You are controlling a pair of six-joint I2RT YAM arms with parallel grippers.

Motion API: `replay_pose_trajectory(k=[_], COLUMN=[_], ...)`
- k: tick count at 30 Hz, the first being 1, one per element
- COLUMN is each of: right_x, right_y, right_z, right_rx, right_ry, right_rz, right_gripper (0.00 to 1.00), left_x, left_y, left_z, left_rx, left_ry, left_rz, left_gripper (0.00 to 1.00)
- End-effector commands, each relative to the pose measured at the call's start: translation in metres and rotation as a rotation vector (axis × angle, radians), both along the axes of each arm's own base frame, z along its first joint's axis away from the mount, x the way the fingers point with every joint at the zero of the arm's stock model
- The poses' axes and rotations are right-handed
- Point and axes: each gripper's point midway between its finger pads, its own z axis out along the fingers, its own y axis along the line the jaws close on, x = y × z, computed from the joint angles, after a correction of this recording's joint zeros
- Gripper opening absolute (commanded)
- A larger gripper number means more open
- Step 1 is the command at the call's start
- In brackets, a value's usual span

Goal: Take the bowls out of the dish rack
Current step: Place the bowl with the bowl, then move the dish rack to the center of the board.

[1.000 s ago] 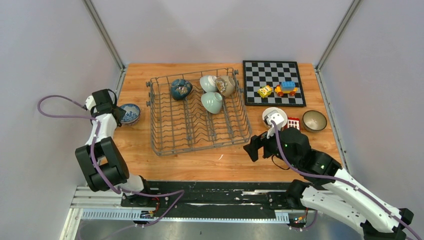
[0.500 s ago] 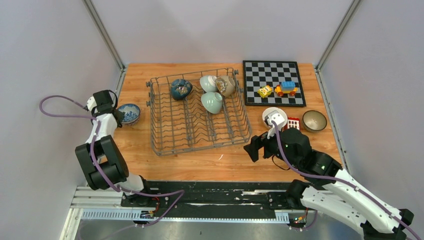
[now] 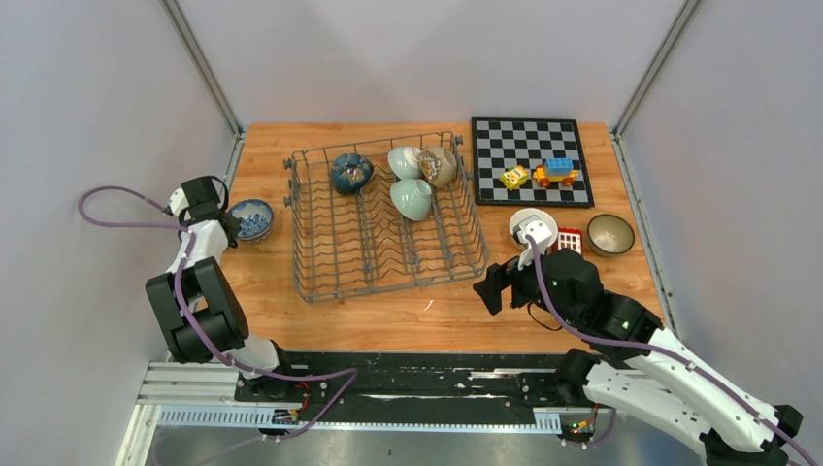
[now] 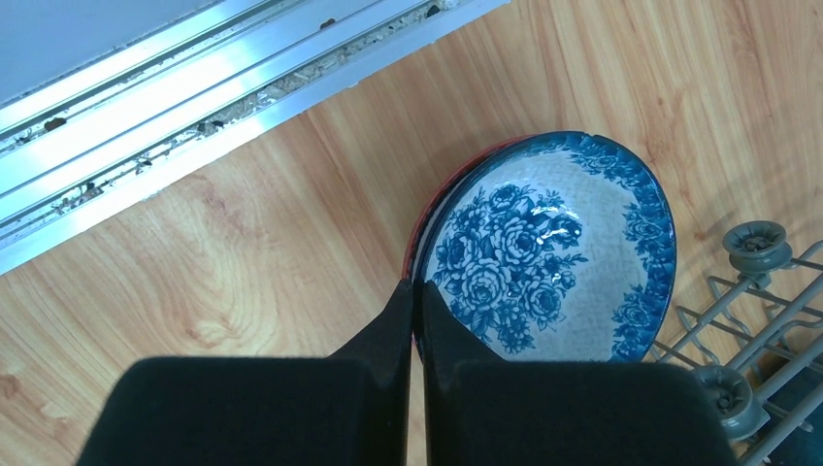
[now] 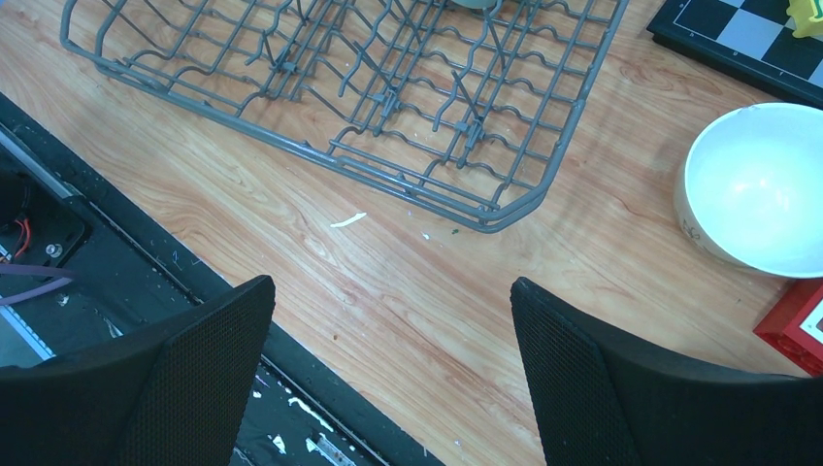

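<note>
My left hand (image 4: 412,289) was pinched shut, tips at the near rim of the blue-and-white floral ceramic bowl (image 4: 553,248), which sat on the wooden table (image 4: 243,243) left of the grey wire dish rack (image 3: 369,267). My right hand (image 5: 388,291) hung wide and empty near the plain white bowl (image 5: 757,189) and the brown-rimmed bowl (image 3: 610,234). I judged three out, four left racked: dark teal bowl (image 3: 350,173), pale green bowl (image 3: 412,199), cream bowl (image 3: 402,160), beige bowl (image 3: 440,167).

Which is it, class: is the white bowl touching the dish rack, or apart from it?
Apart. The right wrist view shows a strip of bare wooden table between the white bowl and the nearest corner of the dish rack.
</note>
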Motion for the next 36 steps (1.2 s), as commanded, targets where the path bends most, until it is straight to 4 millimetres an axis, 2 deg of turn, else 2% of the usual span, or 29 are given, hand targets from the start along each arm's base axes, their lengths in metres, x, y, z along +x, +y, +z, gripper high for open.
replay_pose_trajectory(k=[1, 3, 6, 9, 11, 15, 19, 21, 23, 27, 31, 36], right_x=[0.001, 0.001, 0.002, 0.003, 0.005, 0.024, 0.048, 0.059, 0.073, 0.100, 0.121, 0.135], right_y=[0.000, 0.000, 0.001, 0.002, 0.003, -0.005, -0.009, -0.008, -0.008, -0.008, -0.006, -0.002], right_z=[-0.002, -0.002, -0.001, 0.000, 0.002, 0.003, -0.005, -0.014, -0.029, -0.059, -0.085, -0.110], right_rx=[-0.012, -0.013, -0.013, -0.015, -0.018, -0.067, -0.134, -0.148, -0.170, -0.208, -0.227, -0.290], right_ry=[-0.012, -0.013, -0.012, -0.008, -0.006, 0.007, 0.064, 0.112, 0.167, 0.237, 0.286, 0.333], right_rz=[0.000, 0.001, 0.004, 0.003, -0.008, -0.129, -0.253, -0.295, -0.336, -0.408, -0.452, -0.466], right_gripper=[0.94, 0.95, 0.95, 0.95, 0.95, 0.94, 0.94, 0.95, 0.95, 0.92, 0.86, 0.78], left_x=[-0.005, -0.003, 0.005, 0.010, 0.013, 0.019, 0.013, 0.004, -0.008, -0.038, -0.065, -0.086], left_y=[-0.006, -0.006, -0.009, -0.016, -0.028, -0.074, -0.131, -0.159, -0.176, -0.202, -0.208, -0.192], left_z=[-0.012, -0.001, 0.025, 0.059, 0.083, 0.128, 0.156, 0.158, 0.152, 0.119, 0.099, 0.078], left_rx=[-0.032, -0.031, -0.031, -0.008, 0.021, 0.086, 0.182, 0.220, 0.241, 0.220, 0.210, 0.260], left_ry=[0.029, 0.004, -0.058, -0.120, -0.168, -0.268, -0.289, -0.271, -0.247, -0.204, -0.187, -0.107], left_rz=[-0.011, -0.013, -0.030, -0.055, -0.092, -0.232, -0.423, -0.515, -0.580, -0.679, -0.720, -0.708], left_gripper=[0.05, 0.18, 0.44, 0.60, 0.68, 0.81, 0.89, 0.94, 0.99, 1.00, 1.00, 1.00])
